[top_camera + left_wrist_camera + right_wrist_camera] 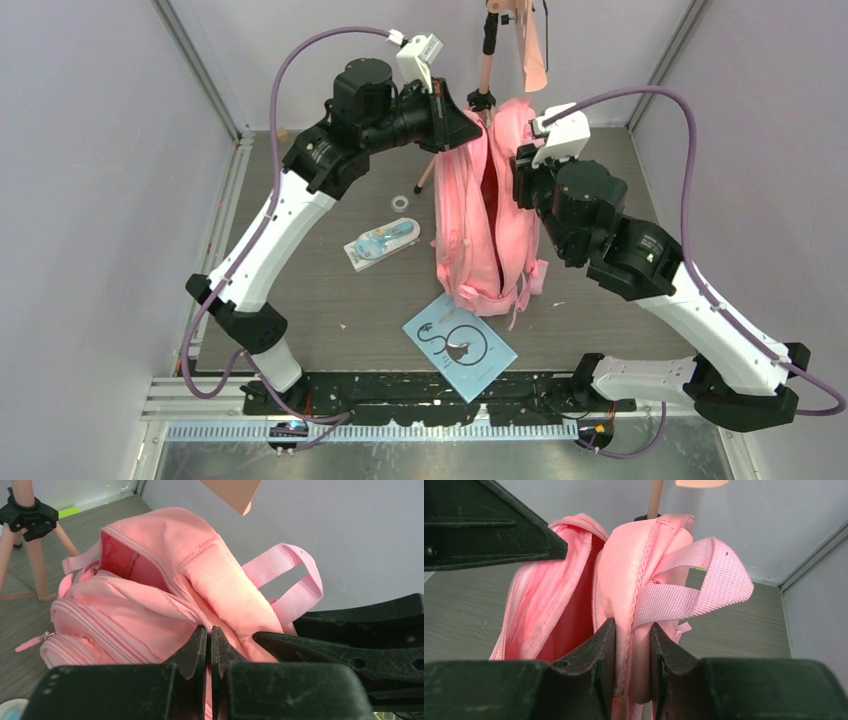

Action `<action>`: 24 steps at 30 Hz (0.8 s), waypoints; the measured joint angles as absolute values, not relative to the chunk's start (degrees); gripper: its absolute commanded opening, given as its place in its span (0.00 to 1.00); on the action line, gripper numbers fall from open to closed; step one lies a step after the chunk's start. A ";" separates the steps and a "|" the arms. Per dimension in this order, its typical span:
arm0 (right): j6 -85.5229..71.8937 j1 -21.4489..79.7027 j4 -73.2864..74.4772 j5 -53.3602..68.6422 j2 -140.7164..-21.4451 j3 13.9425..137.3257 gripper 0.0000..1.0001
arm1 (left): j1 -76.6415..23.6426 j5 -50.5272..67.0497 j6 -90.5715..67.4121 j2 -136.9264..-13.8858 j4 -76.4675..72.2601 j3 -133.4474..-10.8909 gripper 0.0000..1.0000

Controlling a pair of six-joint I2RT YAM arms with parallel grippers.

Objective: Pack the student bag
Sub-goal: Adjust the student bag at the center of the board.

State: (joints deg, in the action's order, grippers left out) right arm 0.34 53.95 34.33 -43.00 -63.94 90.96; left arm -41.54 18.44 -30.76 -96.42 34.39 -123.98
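The student bag (pixel 487 225) stands upright near the middle of the bench (pixel 330 300), its main zip parted, held between both arms. The left tool (pixel 210 645) is clenched on the front edge of the opening, right at the zipper seam. The right tool (pixel 632 652) is clenched on the padded back panel just below the carry loop (pixel 711 580).

Risks, as I judge them: the left grip takes only a thin fold of fabric, so if the arms pull apart too hard an edge could slip out and the mouth would collapse. With both tools occupied, neither is free to fetch anything. Releasing 1 side may let the bag sag or topple.

The top view alone shows what waits on the bench: a blue booklet (pixel 459 346) just in front of the bag, a packaged item (pixel 381 241) and a small ring (pixel 400 203) to its left. The wrist views alone show the pinch points, and the left one shows the front pocket zips (pixel 95 625).
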 measured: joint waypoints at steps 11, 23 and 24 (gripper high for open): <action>-3.22 54.39 19.07 -49.84 -57.04 74.81 0.00 | -41.17 18.87 -29.39 -91.74 26.94 -112.46 0.45; -5.39 54.37 18.46 -50.48 -55.11 73.06 0.19 | -44.47 19.03 -25.19 -85.58 22.87 -108.20 0.85; -5.54 54.37 18.48 -50.50 -55.11 73.06 0.24 | -46.06 17.43 -24.10 -85.76 23.44 -108.22 0.86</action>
State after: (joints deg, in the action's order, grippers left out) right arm -5.54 54.37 18.48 -50.50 -55.11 73.06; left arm -46.06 17.43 -24.10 -85.76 23.44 -108.22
